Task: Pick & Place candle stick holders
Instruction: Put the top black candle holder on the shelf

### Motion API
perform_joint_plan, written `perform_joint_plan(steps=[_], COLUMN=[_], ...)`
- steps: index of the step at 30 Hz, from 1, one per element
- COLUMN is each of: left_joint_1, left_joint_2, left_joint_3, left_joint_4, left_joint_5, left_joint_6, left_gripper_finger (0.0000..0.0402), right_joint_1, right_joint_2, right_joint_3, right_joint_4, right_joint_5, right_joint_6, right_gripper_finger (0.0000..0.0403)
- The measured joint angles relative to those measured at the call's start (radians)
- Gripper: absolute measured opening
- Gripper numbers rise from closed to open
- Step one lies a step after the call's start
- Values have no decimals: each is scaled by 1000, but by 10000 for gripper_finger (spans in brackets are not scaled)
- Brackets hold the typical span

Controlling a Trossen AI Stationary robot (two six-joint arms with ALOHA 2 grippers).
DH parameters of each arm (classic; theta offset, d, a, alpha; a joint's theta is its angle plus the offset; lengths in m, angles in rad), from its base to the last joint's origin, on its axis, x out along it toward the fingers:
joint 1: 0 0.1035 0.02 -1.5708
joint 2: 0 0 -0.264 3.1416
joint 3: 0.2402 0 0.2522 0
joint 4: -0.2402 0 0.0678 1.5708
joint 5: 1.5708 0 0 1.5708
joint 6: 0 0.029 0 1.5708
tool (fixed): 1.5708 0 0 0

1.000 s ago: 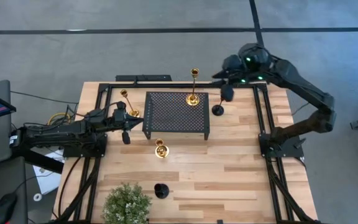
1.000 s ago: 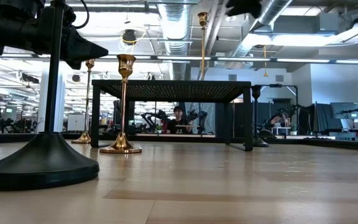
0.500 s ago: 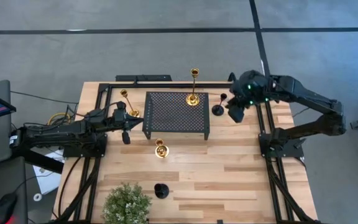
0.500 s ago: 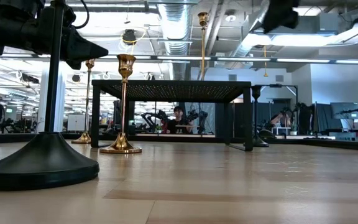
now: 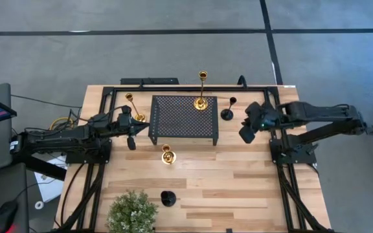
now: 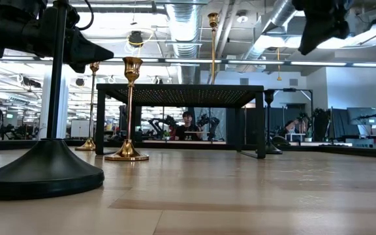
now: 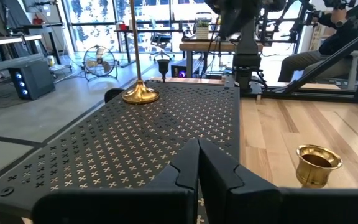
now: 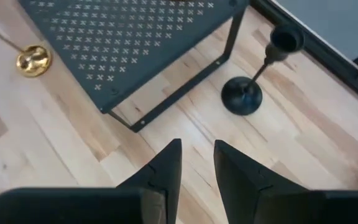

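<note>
Right gripper [image 5: 247, 131] is held above the table's right side, fingers parted narrowly, nothing gripped. Black candle stick holder [image 8: 253, 73] stands upright beside the perforated stand [image 5: 183, 118]. For a clean pick, jaws should be widened and centred on the slim stem before closing. Left gripper [image 7: 197, 163] is shut, parked beside the stand

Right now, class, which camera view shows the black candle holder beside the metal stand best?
The right wrist view: the black candle holder shows whole, cup, stem and base, standing beside the stand's leg. The high view shows it small; the low view shows it far behind; the left wrist view only distantly.
</note>
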Motion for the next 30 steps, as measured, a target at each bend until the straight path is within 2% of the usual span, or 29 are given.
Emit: perform_joint_plan(steps=[8,17,23,28,30], left_joint_1=[0,0,0,0,0], left_joint_2=[0,0,0,0,0], left_joint_3=[0,0,0,0,0], left_joint_4=[0,0,0,0,0], left_joint_5=[-20,-20,-20,-20,-20], left_joint_6=[0,0,0,0,0], left_gripper_finger=[8,8,8,8,8], right_joint_1=[102,78,70,66,65], right_joint_2=[29,130,199,248,264], right_joint_3=[-168,-289,-318,-323,-323], right_joint_4=[71,229,428,439,438], right_joint_5=[120,136,313,466,493], right_joint_6=[169,181,97,154,188], right_gripper_finger=[85,85,85,85,85])
